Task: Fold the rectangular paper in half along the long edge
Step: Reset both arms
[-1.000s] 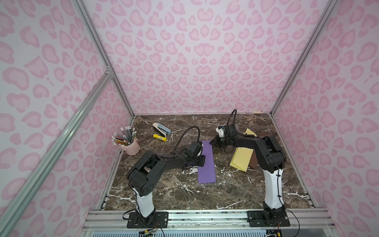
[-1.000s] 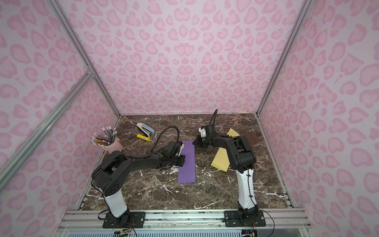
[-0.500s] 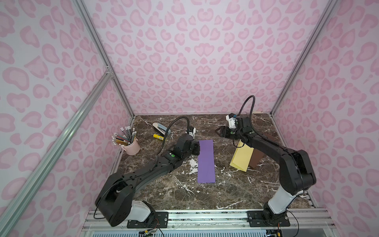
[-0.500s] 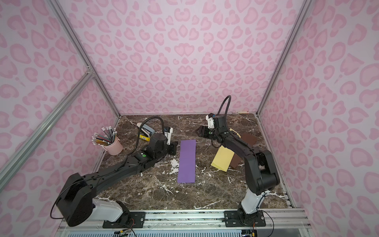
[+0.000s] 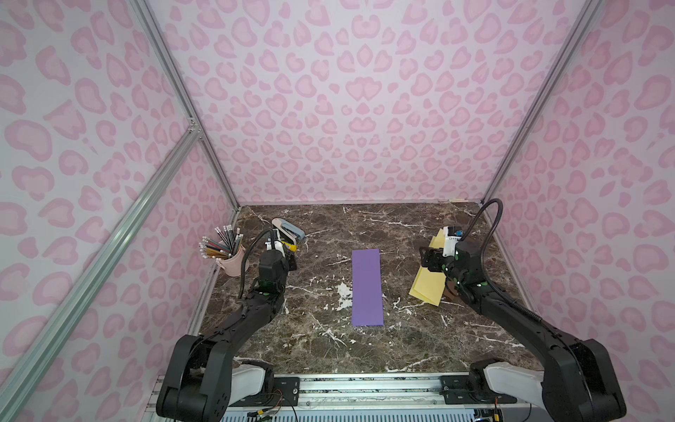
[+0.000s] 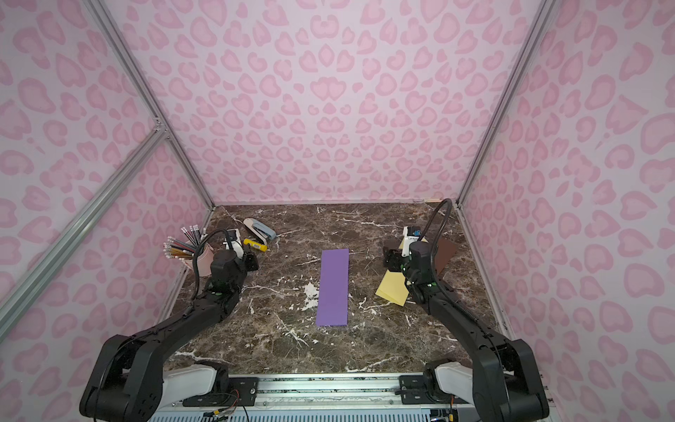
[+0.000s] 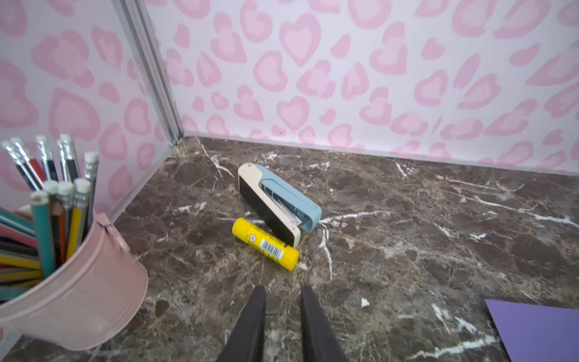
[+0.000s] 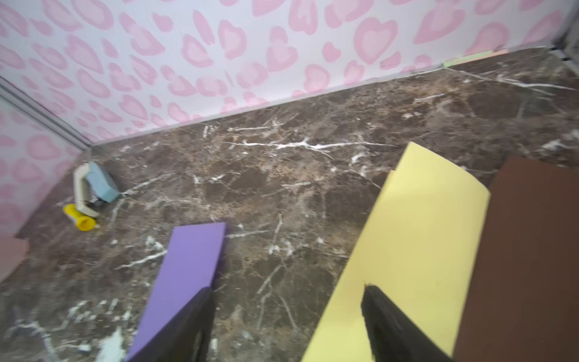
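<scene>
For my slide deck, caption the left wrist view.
Left gripper, slightly open, faces a yellow glue stick, stapler and pink pencil cup on the marble table.

matt purple paper [image 5: 367,288] on smooth marble-patterned tabletop [image 5: 420,347]

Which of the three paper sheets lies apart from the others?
The narrow purple paper strip, alone mid-table; the yellow paper sheet overlaps the brown paper sheet.
</scene>
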You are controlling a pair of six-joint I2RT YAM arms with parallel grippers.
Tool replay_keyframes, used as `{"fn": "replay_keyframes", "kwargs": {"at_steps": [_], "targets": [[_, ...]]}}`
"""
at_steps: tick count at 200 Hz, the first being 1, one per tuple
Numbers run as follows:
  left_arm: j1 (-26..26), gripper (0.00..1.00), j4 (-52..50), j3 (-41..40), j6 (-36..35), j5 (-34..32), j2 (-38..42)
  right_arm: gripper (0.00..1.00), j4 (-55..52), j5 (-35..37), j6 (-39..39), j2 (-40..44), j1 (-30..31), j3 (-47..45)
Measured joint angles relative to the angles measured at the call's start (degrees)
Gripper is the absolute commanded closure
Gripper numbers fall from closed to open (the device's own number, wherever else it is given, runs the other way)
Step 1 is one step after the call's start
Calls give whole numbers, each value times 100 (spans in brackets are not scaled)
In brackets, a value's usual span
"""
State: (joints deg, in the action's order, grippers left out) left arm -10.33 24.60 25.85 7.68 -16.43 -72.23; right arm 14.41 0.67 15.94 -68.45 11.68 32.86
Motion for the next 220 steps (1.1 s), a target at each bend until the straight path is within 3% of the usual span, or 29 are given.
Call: {"fn": "replay_keyframes", "kwargs": {"at_steps": [22, 48, 53, 56, 111, 132, 158, 165, 168, 185, 193, 199, 220], "targets": [[24, 67, 1019, -634, -192, -297, 251, 20, 601, 584, -173, -131, -44, -417], [74, 68, 2166, -1327, -494, -691, 7, 19, 1217, 997, -415, -479, -236, -761], [87, 68, 2302, -1327, -546, -708, -98, 4, 1355, 1045, -444, -498, -302, -789], [94, 69, 2411, -1322, -581, -719, -168, 1, 1436, 1058, -437, -505, -348, -809], [358, 70, 3751, -1143, -605, -870, -1268, 1, 3036, 1185, -1106, -1198, -732, -1099], [396, 70, 3814, -894, -616, -597, -1460, 0, 3941, 1202, -1281, -1556, -802, -1622], [446, 67, 4459, -1239, -717, -282, -1646, 0, 5123, 1180, -1421, -2048, -841, -2369], [461, 64, 4430, -1298, -719, -201, -1668, 0, 5241, 1145, -1447, -1985, -850, -2402], [474, 57, 4426, -1311, -739, -153, -1676, 0, 5333, 1123, -1447, -1969, -855, -2409], [511, 39, 4675, -1320, -758, 35, -1696, 0, 6113, 1008, -1445, -2046, -901, -2479], [525, 23, 4745, -1322, -758, 68, -1700, 0, 6201, 1010, -1445, -2076, -914, -2485], [525, 1, 4765, -1322, -780, 107, -1698, 0, 6214, 1019, -1443, -2079, -914, -2461], [529, 4, 4824, -1322, -763, 164, -1698, 0, 6054, 1185, -1375, -1998, -914, -2162]]}}
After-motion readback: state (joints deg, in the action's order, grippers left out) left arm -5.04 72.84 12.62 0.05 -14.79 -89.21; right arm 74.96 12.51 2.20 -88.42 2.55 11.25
